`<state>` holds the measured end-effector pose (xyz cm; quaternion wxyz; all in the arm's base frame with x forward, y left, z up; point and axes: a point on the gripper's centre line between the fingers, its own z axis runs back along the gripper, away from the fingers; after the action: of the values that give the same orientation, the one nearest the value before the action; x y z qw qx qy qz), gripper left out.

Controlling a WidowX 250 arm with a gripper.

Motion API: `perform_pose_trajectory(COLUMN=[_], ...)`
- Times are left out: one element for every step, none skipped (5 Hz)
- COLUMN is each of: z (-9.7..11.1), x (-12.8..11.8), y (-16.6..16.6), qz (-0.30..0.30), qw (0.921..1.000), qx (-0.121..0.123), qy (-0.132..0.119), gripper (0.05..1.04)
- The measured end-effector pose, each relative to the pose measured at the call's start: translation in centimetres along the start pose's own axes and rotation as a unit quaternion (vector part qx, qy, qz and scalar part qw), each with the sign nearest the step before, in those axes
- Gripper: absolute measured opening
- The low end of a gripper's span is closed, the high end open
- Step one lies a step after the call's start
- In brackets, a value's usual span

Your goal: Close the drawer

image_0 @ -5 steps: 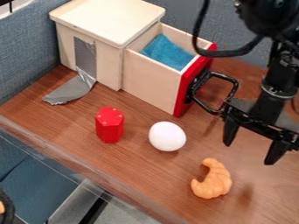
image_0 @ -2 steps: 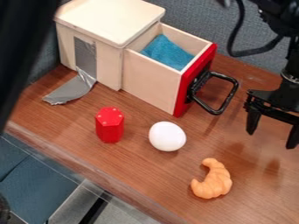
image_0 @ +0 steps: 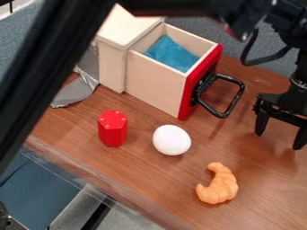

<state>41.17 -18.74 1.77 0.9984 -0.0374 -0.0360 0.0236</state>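
Wood-grain tabletop | drawer open, boxy | blue cloth inside

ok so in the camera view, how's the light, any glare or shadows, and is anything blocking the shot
Camera view: soft light, with a faint dark patch on the wooden table below the open gripper, shadow or reflection, can't tell which; pale sheen on the silver tape; black bar across the upper left, hiding part of the wooden cabinet.
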Motion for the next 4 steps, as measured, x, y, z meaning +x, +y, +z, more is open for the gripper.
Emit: perform_pose_trajectory(z=[-0.6, -0.8, -0.8, -0.6], x=[0.9, 1.3, 1.0, 0.8], y=[0.0, 0.5, 1.9, 3.8], qz=[0.000, 0.004, 0.021, 0.028], qw=[0.9999, 0.9998, 0.9995, 0.9993], qx=[0.013, 0.015, 0.018, 0.021], qy=[-0.004, -0.012, -0.013, -0.014], gripper=[0.999, 0.999, 0.999, 0.999])
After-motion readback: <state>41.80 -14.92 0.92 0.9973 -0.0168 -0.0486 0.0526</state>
